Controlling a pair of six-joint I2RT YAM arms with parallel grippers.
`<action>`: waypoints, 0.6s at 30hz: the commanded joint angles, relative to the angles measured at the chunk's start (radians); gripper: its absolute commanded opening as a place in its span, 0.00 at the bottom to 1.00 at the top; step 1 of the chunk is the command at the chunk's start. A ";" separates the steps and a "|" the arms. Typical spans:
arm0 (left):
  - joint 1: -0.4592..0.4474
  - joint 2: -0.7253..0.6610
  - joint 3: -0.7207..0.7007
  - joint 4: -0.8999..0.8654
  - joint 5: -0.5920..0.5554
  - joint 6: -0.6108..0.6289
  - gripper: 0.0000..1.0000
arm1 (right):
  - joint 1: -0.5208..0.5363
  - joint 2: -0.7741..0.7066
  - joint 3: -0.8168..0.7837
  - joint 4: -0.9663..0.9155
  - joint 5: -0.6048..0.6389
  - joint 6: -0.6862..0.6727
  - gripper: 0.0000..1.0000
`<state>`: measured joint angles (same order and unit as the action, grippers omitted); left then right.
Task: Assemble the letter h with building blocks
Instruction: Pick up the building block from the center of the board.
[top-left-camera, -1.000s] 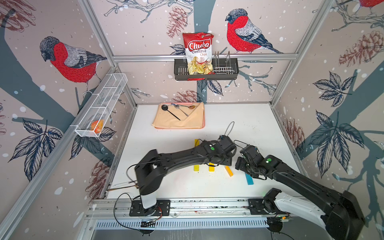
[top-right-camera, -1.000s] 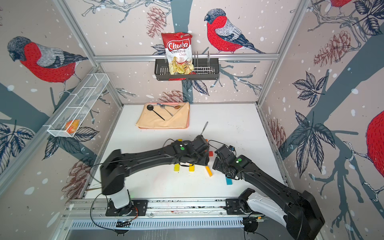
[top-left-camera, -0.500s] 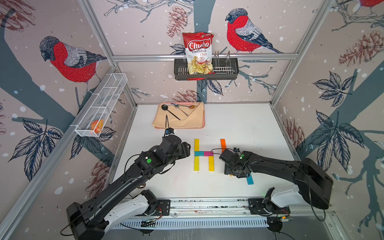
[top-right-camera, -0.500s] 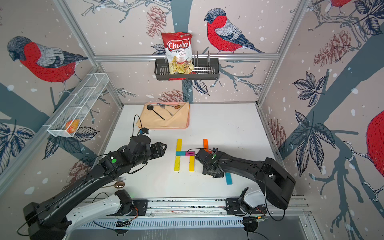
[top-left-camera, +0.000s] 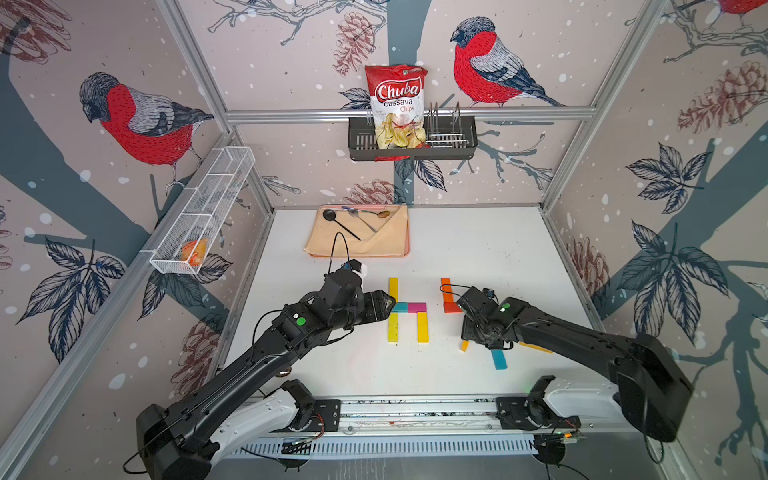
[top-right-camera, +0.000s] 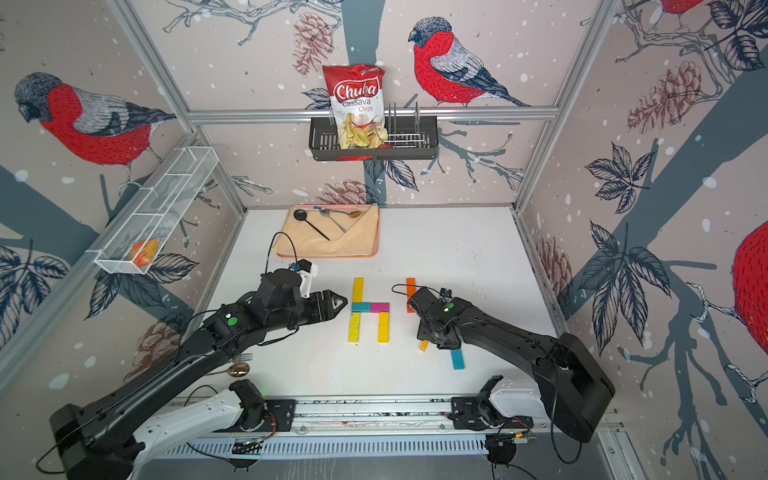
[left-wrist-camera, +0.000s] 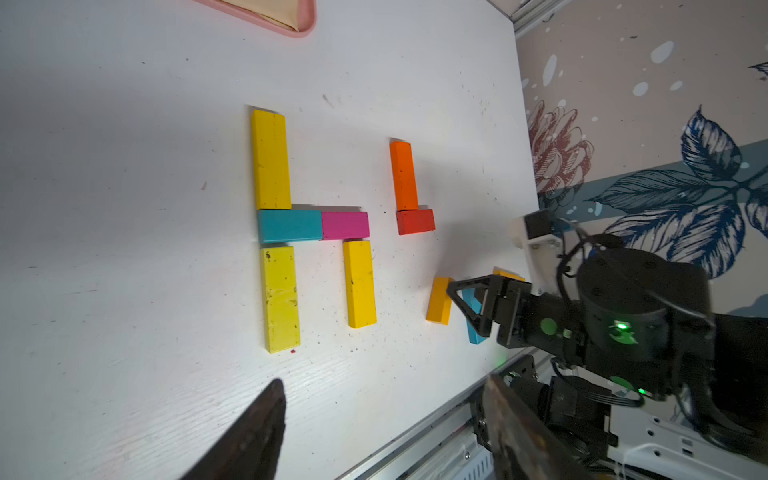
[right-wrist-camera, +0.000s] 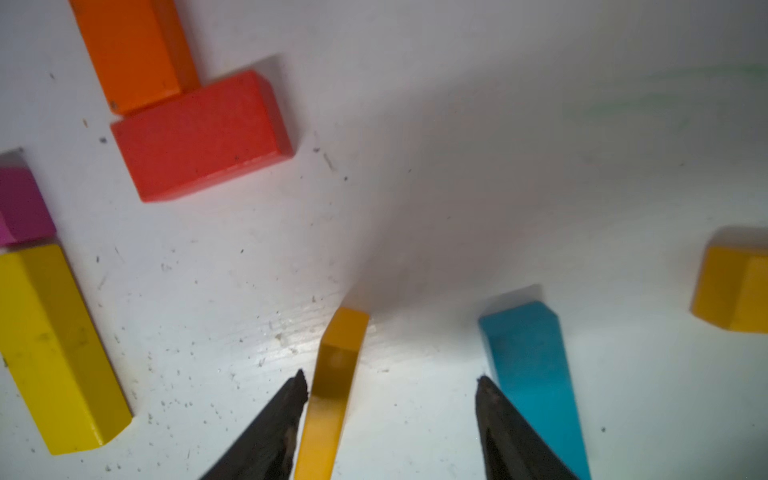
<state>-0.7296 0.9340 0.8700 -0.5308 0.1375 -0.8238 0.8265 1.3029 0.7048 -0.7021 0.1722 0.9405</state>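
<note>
Left jaws: wide apart, holding nothing, touching nothing. Just ahead of their tips in both top views, the letter shape (top-right-camera: 371, 307), flat on the white worktop (left-wrist-camera: 124, 208). Built from a long yellow block (left-wrist-camera: 271, 160) and a second yellow block (left-wrist-camera: 281, 299) lined up end to end, with a short teal block (left-wrist-camera: 289, 225) lying crosswise between their ends. Touching the teal one's far end, a pink block (left-wrist-camera: 345, 225). End-on against the pink one's side, a golden yellow block (left-wrist-camera: 360, 284), next to the second yellow block with a gap between. Long sides of the three yellow ones running across the way the left jaws point in the top views. Long sides of teal and pink running the same way as those jaws, away from the tips.

Right jaws: apart, clamped on nothing. Between them, a small amber block (right-wrist-camera: 334, 374), tight beside one jaw; cannot tell whether touching. Long side running along the jaws, far end poking out past the tips. Just outside the other jaw, a long teal block (right-wrist-camera: 532, 365), pointing nearly the same way. Farther off on that side, another amber block (right-wrist-camera: 731, 286). Ahead of the right jaws, an orange block (right-wrist-camera: 133, 50) with a red block (right-wrist-camera: 199, 137) lying across its near end, the two touching.
</note>
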 joint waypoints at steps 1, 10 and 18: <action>0.002 -0.012 -0.006 0.036 0.028 0.021 0.73 | 0.038 0.020 0.006 0.040 -0.020 0.010 0.59; 0.004 -0.024 -0.011 0.018 0.005 0.021 0.72 | 0.121 0.157 0.090 0.126 -0.051 0.047 0.53; 0.006 -0.038 -0.016 -0.007 -0.018 0.028 0.72 | 0.143 0.178 0.188 0.014 0.045 0.031 0.67</action>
<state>-0.7273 0.9005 0.8566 -0.5335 0.1310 -0.8116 0.9756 1.4841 0.8860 -0.6109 0.1516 0.9718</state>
